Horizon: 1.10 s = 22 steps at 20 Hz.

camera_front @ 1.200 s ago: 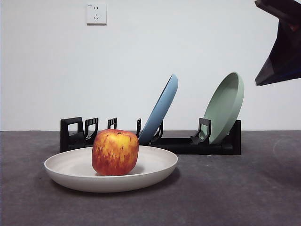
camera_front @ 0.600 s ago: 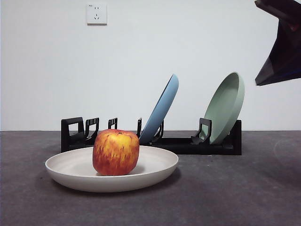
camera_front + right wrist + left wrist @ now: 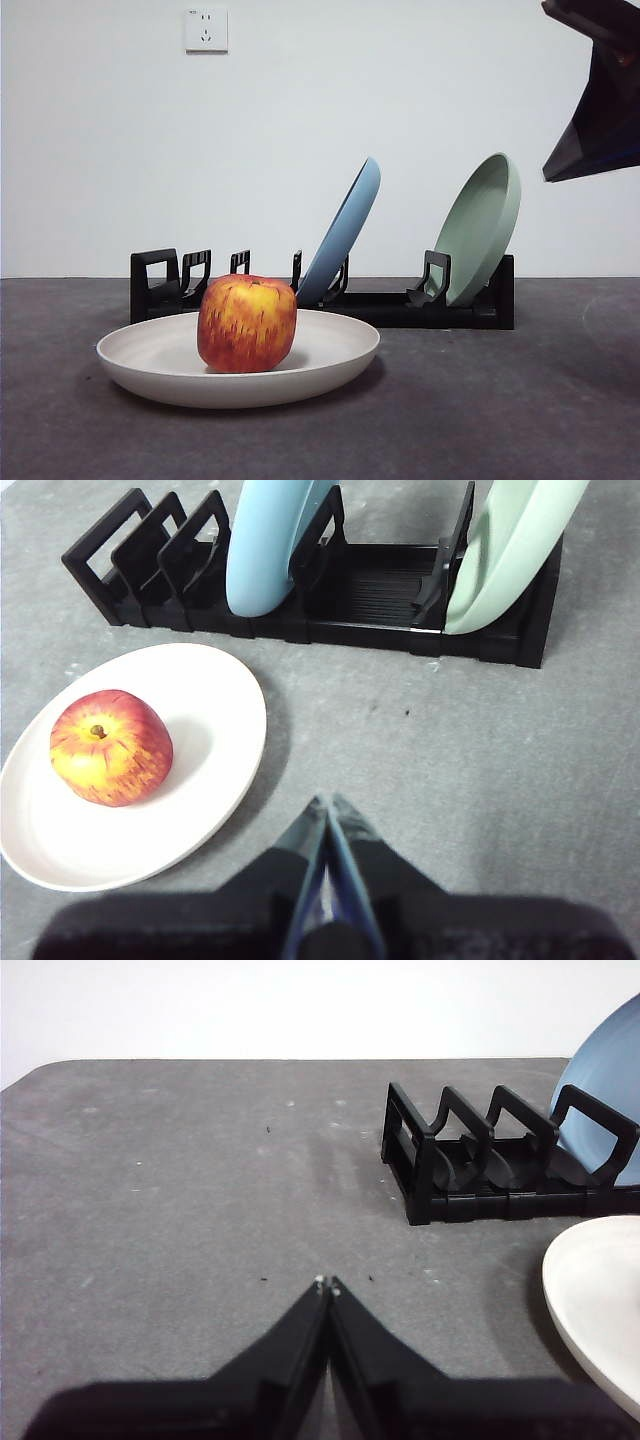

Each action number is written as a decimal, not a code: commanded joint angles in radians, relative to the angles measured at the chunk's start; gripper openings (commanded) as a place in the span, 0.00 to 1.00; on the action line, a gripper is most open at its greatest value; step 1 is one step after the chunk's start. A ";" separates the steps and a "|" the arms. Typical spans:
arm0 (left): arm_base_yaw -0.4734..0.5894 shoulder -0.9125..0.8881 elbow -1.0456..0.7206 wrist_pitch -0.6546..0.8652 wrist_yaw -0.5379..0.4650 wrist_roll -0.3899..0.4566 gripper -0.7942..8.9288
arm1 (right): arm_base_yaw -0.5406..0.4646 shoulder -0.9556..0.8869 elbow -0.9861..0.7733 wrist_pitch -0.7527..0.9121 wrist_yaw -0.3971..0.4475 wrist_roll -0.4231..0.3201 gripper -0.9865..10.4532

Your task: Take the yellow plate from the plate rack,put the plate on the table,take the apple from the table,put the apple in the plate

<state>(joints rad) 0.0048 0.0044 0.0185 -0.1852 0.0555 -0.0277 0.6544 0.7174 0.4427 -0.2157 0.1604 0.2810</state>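
The cream yellow plate (image 3: 300,362) lies flat on the dark grey table (image 3: 500,420), in front of the black plate rack (image 3: 400,305). The red and yellow apple (image 3: 247,323) sits inside it, off-centre in the plate (image 3: 205,705) as the right wrist view shows the apple (image 3: 110,747). My right gripper (image 3: 328,805) hovers shut and empty, high above the table to the plate's right; it is the dark shape (image 3: 598,110) at the front view's top right. My left gripper (image 3: 327,1285) is shut and empty over bare table, left of the rack's end (image 3: 420,1150); the plate's rim (image 3: 590,1310) shows beside it.
A blue plate (image 3: 345,235) and a sage-green plate (image 3: 485,225) lean upright in the rack's slots. A white wall with a socket (image 3: 206,30) stands behind the table. Bare table (image 3: 180,1180) spreads to the left of the rack.
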 commanded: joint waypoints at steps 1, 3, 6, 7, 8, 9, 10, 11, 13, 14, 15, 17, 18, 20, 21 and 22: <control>0.003 -0.003 -0.015 0.005 -0.002 -0.010 0.08 | 0.001 0.000 -0.010 0.004 0.003 0.010 0.08; 0.003 -0.003 -0.015 0.006 -0.002 -0.010 0.08 | 0.001 0.000 -0.010 0.004 0.003 0.009 0.08; 0.003 -0.003 -0.015 0.005 -0.002 -0.010 0.08 | -0.005 -0.037 -0.010 -0.025 0.022 0.001 0.08; 0.003 -0.003 -0.015 0.006 -0.002 -0.010 0.08 | -0.025 -0.074 -0.010 -0.040 0.071 -0.046 0.08; 0.003 -0.003 -0.015 0.005 -0.002 -0.010 0.08 | -0.050 -0.111 -0.010 -0.048 0.106 -0.093 0.08; 0.003 -0.003 -0.015 0.006 -0.002 -0.010 0.08 | -0.090 -0.157 -0.010 -0.053 0.101 -0.134 0.08; 0.003 -0.003 -0.015 0.006 -0.002 -0.010 0.08 | -0.132 -0.202 -0.010 -0.060 0.099 -0.150 0.08; 0.003 -0.003 -0.015 0.006 -0.001 -0.010 0.08 | -0.190 -0.261 -0.010 -0.065 0.099 -0.162 0.08; 0.003 -0.003 -0.015 0.005 -0.002 -0.010 0.08 | -0.311 -0.355 -0.015 -0.063 0.061 -0.203 0.08; 0.003 -0.003 -0.015 0.006 -0.002 -0.010 0.08 | -0.375 -0.401 -0.024 -0.062 -0.005 -0.239 0.09; 0.003 -0.003 -0.015 0.006 -0.002 -0.010 0.08 | -0.436 -0.443 -0.039 -0.060 -0.078 -0.273 0.09; 0.003 -0.003 -0.015 0.006 -0.002 -0.010 0.08 | -0.546 -0.525 -0.097 -0.054 -0.189 -0.303 0.09; 0.003 -0.003 -0.015 0.006 -0.002 -0.010 0.08 | -0.583 -0.557 -0.130 -0.054 -0.197 -0.301 0.08; 0.003 -0.003 -0.015 0.006 -0.002 -0.010 0.08 | -0.620 -0.613 -0.202 -0.053 -0.213 -0.301 0.09; 0.003 -0.003 -0.015 0.005 -0.002 -0.010 0.08 | -0.624 -0.639 -0.237 -0.053 -0.211 -0.297 0.08; 0.003 -0.003 -0.015 0.006 -0.002 -0.010 0.08 | -0.623 -0.657 -0.263 -0.053 -0.210 -0.297 0.09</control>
<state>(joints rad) 0.0048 0.0044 0.0185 -0.1852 0.0551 -0.0280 0.0315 0.0784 0.2138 -0.2726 -0.0452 -0.0082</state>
